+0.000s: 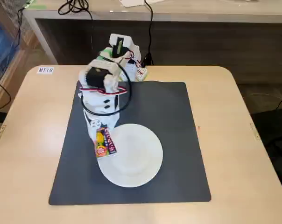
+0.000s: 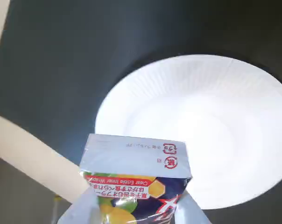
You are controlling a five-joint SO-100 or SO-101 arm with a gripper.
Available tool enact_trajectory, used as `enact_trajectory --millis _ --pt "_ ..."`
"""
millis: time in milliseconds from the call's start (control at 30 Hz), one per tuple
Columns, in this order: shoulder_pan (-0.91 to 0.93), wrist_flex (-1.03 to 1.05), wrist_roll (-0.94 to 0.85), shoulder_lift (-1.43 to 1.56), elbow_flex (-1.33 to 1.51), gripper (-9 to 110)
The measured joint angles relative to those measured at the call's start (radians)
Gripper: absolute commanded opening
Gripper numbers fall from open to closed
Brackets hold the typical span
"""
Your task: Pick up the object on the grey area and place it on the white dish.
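In the fixed view my gripper [image 1: 102,138] points down over the left rim of the white dish [image 1: 134,158], shut on the small red and pink box [image 1: 105,143], which hangs with its fruit picture showing. The dish lies on the dark grey mat [image 1: 169,121]. The wrist view shows the box [image 2: 134,179] held between my pale fingers [image 2: 82,210] at the bottom edge. Beyond it lie the white dish [image 2: 211,126] and the mat [image 2: 61,60]. The box sits above the dish's near rim; I cannot tell whether it touches.
The mat lies on a beige tabletop [image 1: 29,140] with a small label [image 1: 45,70] at its far left corner. Cables [image 1: 148,28] run down behind the arm's base [image 1: 120,51]. A shelf edge crosses the back.
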Motion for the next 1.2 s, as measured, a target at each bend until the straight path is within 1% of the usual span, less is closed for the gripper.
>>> enact_trajectory --millis 100,367,467,600,700,867,933,1067,1200 --pt "-0.064 0.0 -0.15 0.0 0.012 0" --pt "-0.201 0.0 -0.434 -0.028 0.049 0" --pt "-0.224 0.0 -0.5 -0.066 0.103 0" --pt "-0.212 -0.002 -0.543 -0.13 0.132 0" --pt "-0.207 -0.011 -0.56 -0.152 0.132 7" --pt "-0.201 -0.012 -0.575 -0.152 0.132 12" --pt "-0.189 -0.014 -0.588 -0.152 0.132 23" --pt "-0.169 -0.006 -0.637 -0.126 0.155 40" --pt "-0.16 -0.005 -0.643 -0.002 0.216 44"
